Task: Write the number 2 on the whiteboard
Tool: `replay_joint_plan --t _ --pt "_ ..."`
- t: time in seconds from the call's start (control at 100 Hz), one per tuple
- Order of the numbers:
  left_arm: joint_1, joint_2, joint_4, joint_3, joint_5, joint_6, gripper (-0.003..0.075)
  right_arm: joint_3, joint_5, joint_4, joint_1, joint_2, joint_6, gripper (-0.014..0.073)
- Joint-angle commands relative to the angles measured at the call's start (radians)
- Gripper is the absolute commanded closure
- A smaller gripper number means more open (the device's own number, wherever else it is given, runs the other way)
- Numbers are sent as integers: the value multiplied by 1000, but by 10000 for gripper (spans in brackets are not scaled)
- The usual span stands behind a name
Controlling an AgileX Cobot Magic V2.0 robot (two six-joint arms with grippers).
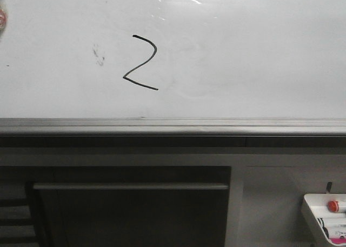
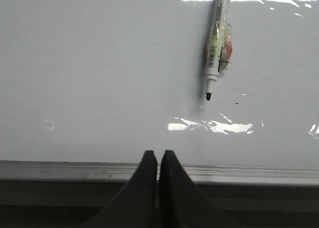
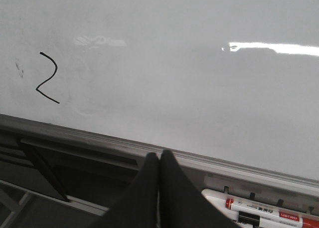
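Note:
A thin black angular number 2 (image 1: 141,63) is drawn on the glossy whiteboard (image 1: 243,58), left of the middle; it also shows in the right wrist view as the number 2 (image 3: 48,78) on the whiteboard (image 3: 199,83). In the left wrist view a white marker (image 2: 216,48), uncapped with its black tip down, hangs on the whiteboard (image 2: 99,78). My left gripper (image 2: 158,153) is shut and empty, in front of the board's bottom rail. My right gripper (image 3: 159,154) is shut and empty too, low by the rail. Neither gripper shows in the front view.
A grey metal rail (image 1: 173,126) runs under the board. A faint dark smudge (image 1: 99,54) sits left of the 2. A small white tray (image 1: 326,220) with a red-capped marker and other markers hangs low at the right; markers (image 3: 264,210) lie near my right gripper. A dark cabinet (image 1: 130,209) is below.

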Motion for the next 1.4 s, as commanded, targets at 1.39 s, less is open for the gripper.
replay_joint_plan --t 1.39 --pt "-9 -27 20 33 -67 -46 738 568 -659 -33 -314 -393 -4 666"
